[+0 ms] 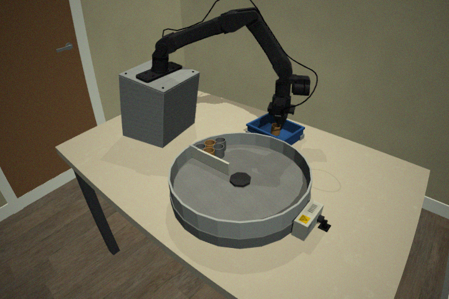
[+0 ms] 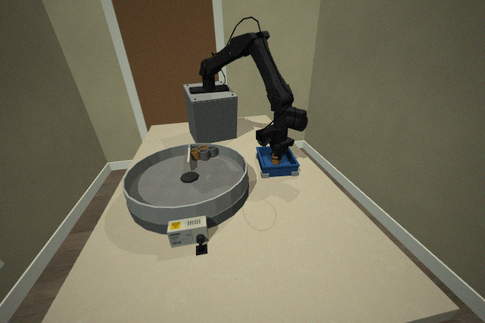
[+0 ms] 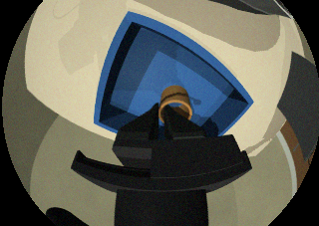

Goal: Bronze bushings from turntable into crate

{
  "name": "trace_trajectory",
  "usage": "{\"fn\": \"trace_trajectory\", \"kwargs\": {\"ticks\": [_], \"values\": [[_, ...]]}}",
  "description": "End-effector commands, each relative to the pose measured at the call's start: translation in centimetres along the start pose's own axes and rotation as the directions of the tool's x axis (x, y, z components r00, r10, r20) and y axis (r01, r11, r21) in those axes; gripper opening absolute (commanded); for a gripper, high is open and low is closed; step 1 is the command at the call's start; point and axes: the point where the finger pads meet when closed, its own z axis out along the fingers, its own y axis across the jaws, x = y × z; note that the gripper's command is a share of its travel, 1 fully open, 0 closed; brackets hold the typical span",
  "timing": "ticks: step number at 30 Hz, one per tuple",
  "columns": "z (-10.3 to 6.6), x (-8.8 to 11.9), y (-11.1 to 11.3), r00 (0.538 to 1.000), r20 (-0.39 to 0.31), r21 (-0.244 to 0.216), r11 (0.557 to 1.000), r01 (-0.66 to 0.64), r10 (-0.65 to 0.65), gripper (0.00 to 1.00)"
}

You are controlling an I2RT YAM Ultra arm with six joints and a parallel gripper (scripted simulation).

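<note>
I have one bronze bushing (image 1: pixel 275 129) clamped in the jaws of the gripper (image 1: pixel 277 121), hanging low inside the blue crate (image 1: pixel 291 134); whether it touches the crate floor I cannot tell. Just beside the crate is the grey turntable (image 1: pixel 232 222), its rim between crate and the other bushings. Behind a divider wall (image 1: pixel 212 161) there: two bronze bushings (image 1: pixel 209 142), three steel bushings (image 1: pixel 219 148), packed touching. Black hub (image 1: pixel 239 179) at centre. Control box (image 1: pixel 307 218) at the near rim. The beige surface (image 1: pixel 355 225) also carries a grey pedestal (image 1: pixel 151 116). Olive walls, brown door (image 1: pixel 30 88), wood floor.
</note>
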Motion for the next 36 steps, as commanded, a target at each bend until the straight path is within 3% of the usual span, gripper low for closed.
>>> {"fn": "trace_trajectory", "kwargs": {"ticks": [1,3,36], "values": [[-1.36,0.17,0.37,1.0,0.002,-0.017,1.0,0.004,-0.004,0.0],[-1.78,0.28,1.26,1.0,-0.001,-0.038,0.999,0.003,-0.003,0.0],[-1.78,0.28,1.24,1.0,-0.001,-0.037,0.999,0.003,-0.003,0.0]]}}
